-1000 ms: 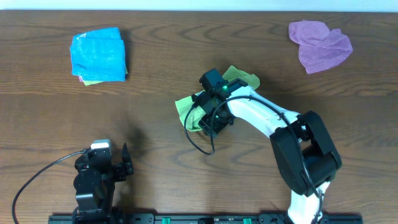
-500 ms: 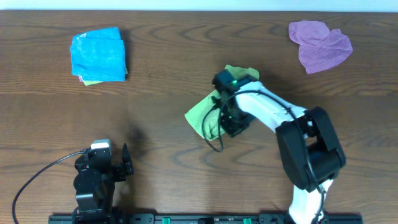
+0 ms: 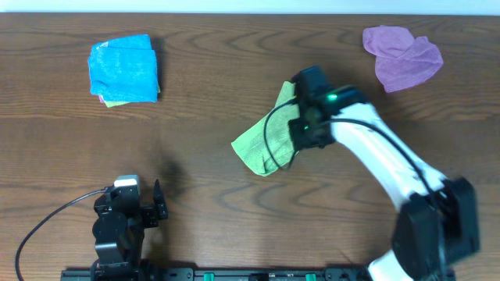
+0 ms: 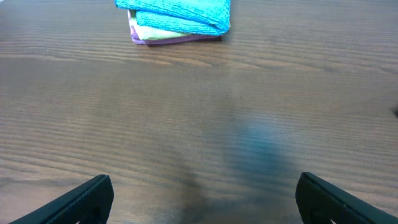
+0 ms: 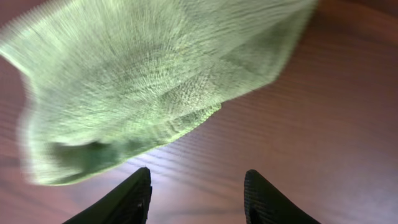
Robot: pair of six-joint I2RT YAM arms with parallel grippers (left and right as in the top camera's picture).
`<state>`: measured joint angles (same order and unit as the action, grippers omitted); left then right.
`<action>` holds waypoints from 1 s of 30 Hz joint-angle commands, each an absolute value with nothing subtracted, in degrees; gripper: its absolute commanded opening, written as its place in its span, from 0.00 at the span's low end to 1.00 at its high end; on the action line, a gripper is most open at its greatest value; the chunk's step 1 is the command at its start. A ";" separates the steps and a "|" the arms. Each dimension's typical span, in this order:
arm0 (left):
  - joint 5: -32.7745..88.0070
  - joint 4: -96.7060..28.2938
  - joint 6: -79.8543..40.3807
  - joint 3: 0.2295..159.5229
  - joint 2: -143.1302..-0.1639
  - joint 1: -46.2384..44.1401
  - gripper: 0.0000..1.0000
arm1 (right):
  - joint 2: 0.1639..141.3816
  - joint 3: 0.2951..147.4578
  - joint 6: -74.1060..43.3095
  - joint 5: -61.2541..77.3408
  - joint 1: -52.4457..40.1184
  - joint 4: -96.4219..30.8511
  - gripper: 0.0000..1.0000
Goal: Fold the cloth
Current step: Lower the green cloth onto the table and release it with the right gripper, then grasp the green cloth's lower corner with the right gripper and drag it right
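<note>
The lime-green cloth (image 3: 262,140) lies bunched and partly folded near the table's middle. In the right wrist view it (image 5: 137,81) fills the upper left, blurred. My right gripper (image 5: 198,196) is open and empty, its fingers over bare wood just beside the cloth's edge; in the overhead view it (image 3: 306,134) sits at the cloth's right side. My left gripper (image 4: 202,199) is open and empty, resting at the front left (image 3: 125,218), far from the cloth.
A bright blue folded cloth (image 3: 123,68) on a small stack lies at the back left, also in the left wrist view (image 4: 177,15). A purple cloth (image 3: 402,56) lies crumpled at the back right. The brown wooden table (image 3: 195,195) fills the view.
My right arm has swung right and back. The cloth has been let go at about the same place; it still lies bunched, with my right gripper open beside it. The left arm is still.
</note>
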<state>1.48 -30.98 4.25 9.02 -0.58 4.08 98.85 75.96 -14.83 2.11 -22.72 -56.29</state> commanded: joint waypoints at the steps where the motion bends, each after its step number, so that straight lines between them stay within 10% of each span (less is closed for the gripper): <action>1: 1.06 -30.79 3.62 8.29 -0.21 4.14 0.95 | 95.59 75.24 -24.82 10.04 -19.11 -56.10 0.50; 11: 1.06 -30.79 3.62 8.32 -0.21 4.14 0.95 | 87.22 51.66 -25.58 35.62 -11.18 -35.44 0.55; 30: 1.06 -30.79 3.62 8.29 -0.21 4.14 0.95 | 87.02 32.82 -41.36 28.40 -11.11 -8.47 0.43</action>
<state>1.45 -30.98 4.25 9.02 -0.58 4.08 87.83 33.89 -38.46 29.85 -11.38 -9.80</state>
